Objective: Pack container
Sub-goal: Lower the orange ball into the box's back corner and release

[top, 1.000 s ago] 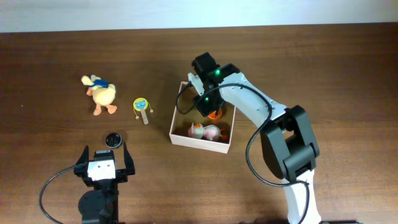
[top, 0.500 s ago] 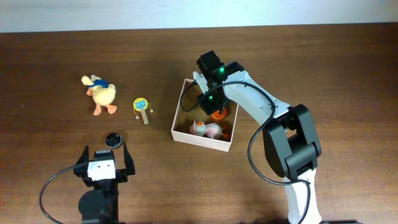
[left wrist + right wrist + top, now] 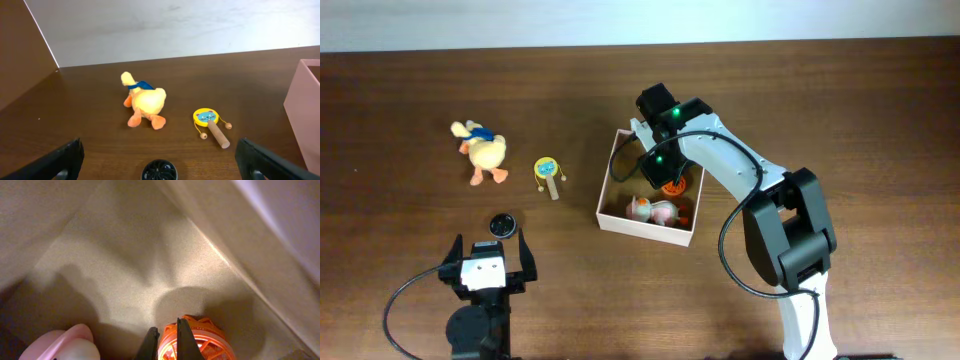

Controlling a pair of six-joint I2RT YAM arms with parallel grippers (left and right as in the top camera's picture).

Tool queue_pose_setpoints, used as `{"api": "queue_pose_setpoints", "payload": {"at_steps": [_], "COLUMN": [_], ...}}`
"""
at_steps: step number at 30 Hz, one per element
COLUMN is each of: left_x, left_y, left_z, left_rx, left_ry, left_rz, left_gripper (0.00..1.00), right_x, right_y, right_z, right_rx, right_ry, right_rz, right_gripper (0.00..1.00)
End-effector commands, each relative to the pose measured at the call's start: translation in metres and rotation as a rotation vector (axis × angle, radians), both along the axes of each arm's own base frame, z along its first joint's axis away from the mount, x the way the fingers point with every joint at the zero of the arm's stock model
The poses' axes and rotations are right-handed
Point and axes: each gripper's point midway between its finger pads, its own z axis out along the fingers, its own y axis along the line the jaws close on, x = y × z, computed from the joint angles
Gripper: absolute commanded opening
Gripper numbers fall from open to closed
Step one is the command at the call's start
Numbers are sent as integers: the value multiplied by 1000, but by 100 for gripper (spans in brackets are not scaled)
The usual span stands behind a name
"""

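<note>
Closest to the robot, the left gripper [image 3: 487,248] sits raised at the front edge of the table [image 3: 860,110]. Its two fingers are spread wide with nothing between them, and its arm is folded up close to its base. Just past it lies a small black round thing [image 3: 501,223], not packed. A bit farther out are a little yellow drum toy [image 3: 549,172] with a wooden handle and a yellow plush duck [image 3: 483,151]. They lie apart from each other and well left of the box, so I think these three are waiting to go in. The container [image 3: 642,227] stands near the middle of the table, to the right of those toys, with its top open. Inside it, by the near wall, lies a pink and white toy [image 3: 652,210], and behind that is an orange toy [image 3: 671,186]. So the job looks about half done: two things in, three out. The right arm comes up from the near right side, bends back to the left, and dips down into the far part of the box. The right gripper [image 3: 167,341] is low inside, close to the tan floor, and its thin fingers are pinched on a bit of the orange toy. I cannot tell if the toy rests on the floor yet
</note>
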Motion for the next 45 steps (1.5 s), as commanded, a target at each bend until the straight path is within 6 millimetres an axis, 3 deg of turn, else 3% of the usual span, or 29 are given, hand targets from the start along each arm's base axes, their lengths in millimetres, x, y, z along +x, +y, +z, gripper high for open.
{"api": "queue_pose_setpoints", "payload": {"at_steps": [1, 8, 19, 37, 45], "left_x": [0, 0, 0, 0, 0], "left_y": [-3, -3, -3, -3, -3], "left_z": [-2, -2, -2, -2, -2], "left_rx": [-7, -7, -7, -7, -7], "left_ry": [-3, -3, -3, -3, -3], "left_rz": [-12, -12, -12, -12, -12], "left_gripper": [99, 99, 99, 99, 99], "right_x": [-17, -17, -34, -25, -48], "right_y": [5, 7, 23, 30, 23], "right_z": [-6, -6, -2, 34, 35], "right_rx": [-7, -3, 22, 35, 16], "right_ry": [49, 43, 70, 39, 130], "right_rz": [65, 100, 191, 243, 281], "right_gripper": [4, 4, 4, 4, 4]}}
